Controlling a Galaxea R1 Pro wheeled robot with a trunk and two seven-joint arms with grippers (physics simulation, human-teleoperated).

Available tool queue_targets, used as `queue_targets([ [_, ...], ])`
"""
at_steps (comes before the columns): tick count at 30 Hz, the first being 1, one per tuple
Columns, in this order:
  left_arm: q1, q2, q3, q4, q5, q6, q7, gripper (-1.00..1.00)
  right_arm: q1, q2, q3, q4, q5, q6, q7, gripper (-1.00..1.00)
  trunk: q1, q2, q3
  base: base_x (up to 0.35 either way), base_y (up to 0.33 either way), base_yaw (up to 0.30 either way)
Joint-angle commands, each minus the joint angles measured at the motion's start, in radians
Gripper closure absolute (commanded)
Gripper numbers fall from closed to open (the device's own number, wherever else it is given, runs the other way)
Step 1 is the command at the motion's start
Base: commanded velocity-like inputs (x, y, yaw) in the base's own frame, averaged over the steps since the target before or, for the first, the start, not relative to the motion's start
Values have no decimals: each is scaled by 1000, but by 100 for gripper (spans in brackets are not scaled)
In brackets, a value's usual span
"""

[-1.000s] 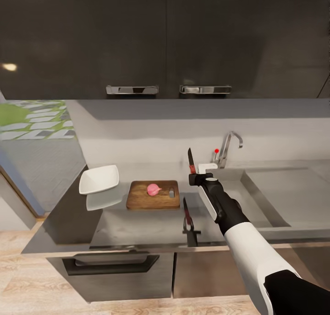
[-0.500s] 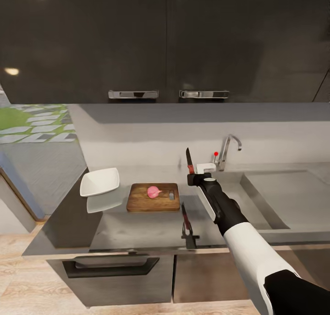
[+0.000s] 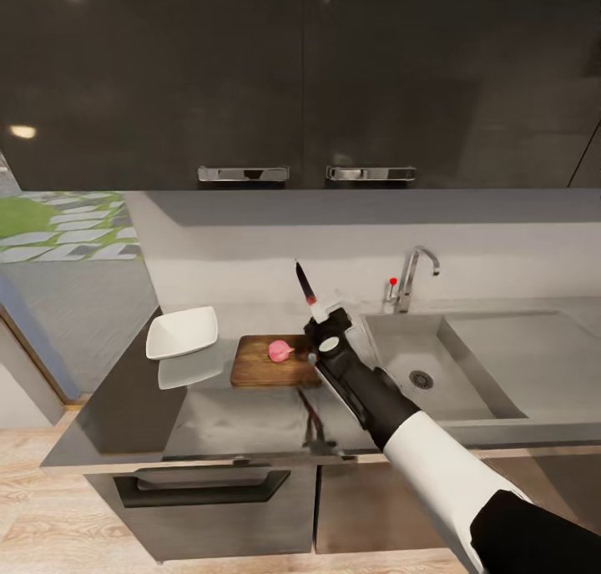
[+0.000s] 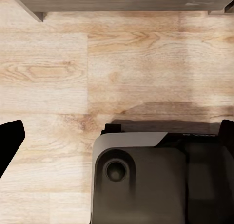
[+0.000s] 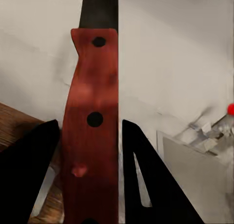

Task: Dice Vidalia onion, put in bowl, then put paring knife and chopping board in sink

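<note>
on the wooden chopping board the vidalia onion (image 3: pixel 280 350) lies just left of the right pincer (image 3: pixel 321 319) clamping the paring knife (image 3: pixel 305 290).

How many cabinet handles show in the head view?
2. The left handle and the right handle sit side by side along the lower edge of the dark upper cabinets, above the board and sink. No others are visible.

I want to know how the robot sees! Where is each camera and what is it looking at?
Head view: up high, facing the countertop; right arm shows.
Left wrist view: faces the wooden floor; robot's own base shows.
Right wrist view: between the right gripper fingers, facing the wall.
Head and right wrist views share the paring knife.
</note>
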Motion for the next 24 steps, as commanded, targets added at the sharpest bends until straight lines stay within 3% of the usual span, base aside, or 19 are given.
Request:
queue_targets([
  [1, -1, 1, -8, 0, 10, -3, 7, -100, -1, 17, 12, -2, 38, 10, -31, 100, 1, -2, -2, 0, 0, 0],
  [7, -1, 1, -8, 0, 10, -3, 7, -100, -1, 28, 63, -1, 222, 70, -97, 100, 1, -2, -2, 0, 0, 0],
  [12, -1, 1, -8, 0, 10, -3, 7, -100, -1, 28, 80, 5, 255, 109, -106, 100, 1, -2, -2, 0, 0, 0],
  [14, -1, 1, -8, 0, 10, -3, 8, -100, -1, 28, 109, 8, 259, 117, -107, 100, 1, -2, -2, 0, 0, 0],
  [19, -1, 1, -8, 0, 10, -3, 8, -100, -1, 28, 255, 24, 261, 165, -109, 100, 1, -2, -2, 0, 0, 0],
  [24, 0, 1, -8, 0, 10, -3, 7, -100, -1, 28, 296, 39, 261, 174, -110, 100, 1, -2, -2, 0, 0, 0],
])
